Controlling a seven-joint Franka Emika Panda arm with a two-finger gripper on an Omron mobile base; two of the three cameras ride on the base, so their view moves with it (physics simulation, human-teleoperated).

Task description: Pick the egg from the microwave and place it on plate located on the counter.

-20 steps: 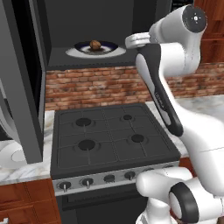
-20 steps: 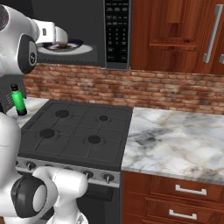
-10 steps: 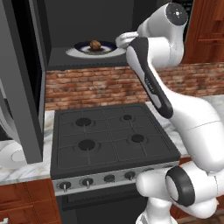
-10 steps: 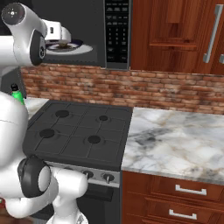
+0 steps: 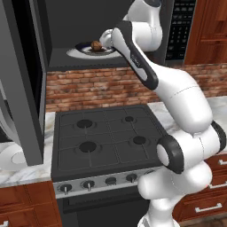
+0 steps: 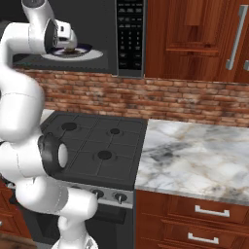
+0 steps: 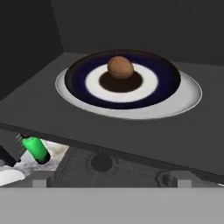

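Brown speckled egg (image 7: 120, 67) sits at the dark centre of a blue-and-white-rimmed dish (image 7: 78, 74) on the white turntable (image 7: 190, 94) inside the open microwave (image 5: 133, 9), above the black stove top (image 5: 106, 137). The hand (image 5: 106, 40) is at the microwave opening, just right of the dish in the left base view, fingers spread wide and holding nothing. White marble worktop (image 6: 194, 160) lies right of the stove; a green bottle (image 7: 36, 149) shows below the microwave floor in the hand view.

stove (image 5: 104, 137): black, four burners | brick backsplash (image 6: 146, 97) | green bottle (image 7: 36, 148): upright
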